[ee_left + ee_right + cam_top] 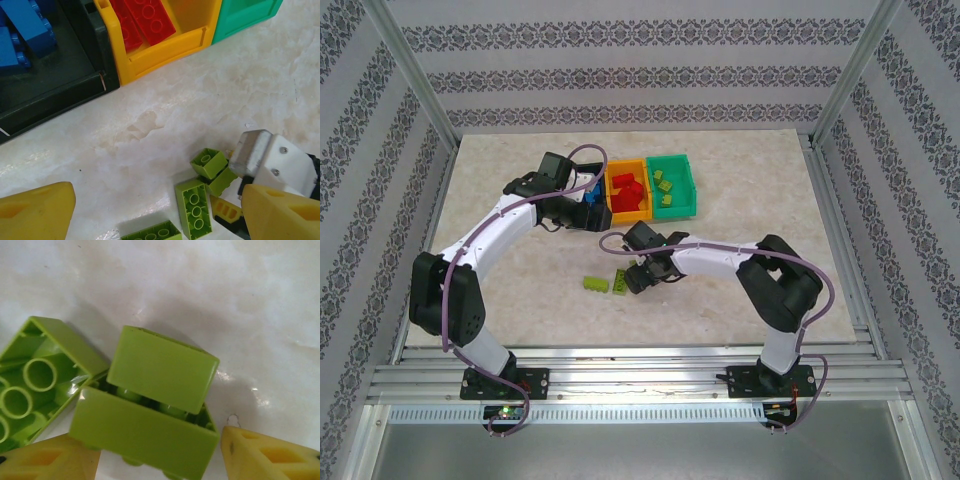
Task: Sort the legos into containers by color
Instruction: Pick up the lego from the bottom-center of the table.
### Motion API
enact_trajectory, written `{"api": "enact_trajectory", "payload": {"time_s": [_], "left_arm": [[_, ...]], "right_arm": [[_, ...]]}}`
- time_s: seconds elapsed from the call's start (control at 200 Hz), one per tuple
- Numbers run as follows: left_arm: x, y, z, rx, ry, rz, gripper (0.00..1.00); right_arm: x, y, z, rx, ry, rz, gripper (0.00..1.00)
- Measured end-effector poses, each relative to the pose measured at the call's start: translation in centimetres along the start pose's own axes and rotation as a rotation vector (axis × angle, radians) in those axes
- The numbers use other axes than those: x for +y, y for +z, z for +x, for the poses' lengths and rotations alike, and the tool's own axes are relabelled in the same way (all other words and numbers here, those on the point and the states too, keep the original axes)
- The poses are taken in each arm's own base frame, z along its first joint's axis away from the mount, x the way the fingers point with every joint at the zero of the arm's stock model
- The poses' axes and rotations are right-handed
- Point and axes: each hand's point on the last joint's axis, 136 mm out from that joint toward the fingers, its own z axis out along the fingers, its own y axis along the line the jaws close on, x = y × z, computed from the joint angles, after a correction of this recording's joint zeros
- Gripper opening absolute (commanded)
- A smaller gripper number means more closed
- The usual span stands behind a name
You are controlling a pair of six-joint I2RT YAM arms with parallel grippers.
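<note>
Right wrist view showed the right gripper [160,458], fingers parted, straddling two stacked lime legos [150,405] on the table [250,315]; the left gripper [157,212] hovered spread near the containers [160,55].

Glossy lime-green plastic bricks [160,405] lie on a smooth, pale marble-look surface [200,90] with a slight sheen; yellow plastic fingers [270,455] look matt.
</note>
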Motion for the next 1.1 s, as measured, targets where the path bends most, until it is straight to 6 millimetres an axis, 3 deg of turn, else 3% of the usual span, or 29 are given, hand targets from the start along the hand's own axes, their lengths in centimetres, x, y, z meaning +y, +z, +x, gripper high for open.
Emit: {"api": "enact_trajectory", "payload": {"time_s": [0.57, 0.854, 1.099], "left_arm": [[-0.01, -0.02, -0.03, -0.001, 0.0, 0.0, 0.86], [-0.04, -0.07, -0.12, -0.003, 0.001, 0.001, 0.86], [-0.05, -0.08, -0.14, -0.004, 0.001, 0.001, 0.86]], "right_arm": [[0.29, 0.46, -0.49, 0.033, 0.023, 0.035, 0.66], [0.08, 0.56, -0.79, 0.041, 0.034, 0.055, 0.47], [0.08, 0.44, -0.81, 0.034, 0.036, 0.053, 0.42]]}}
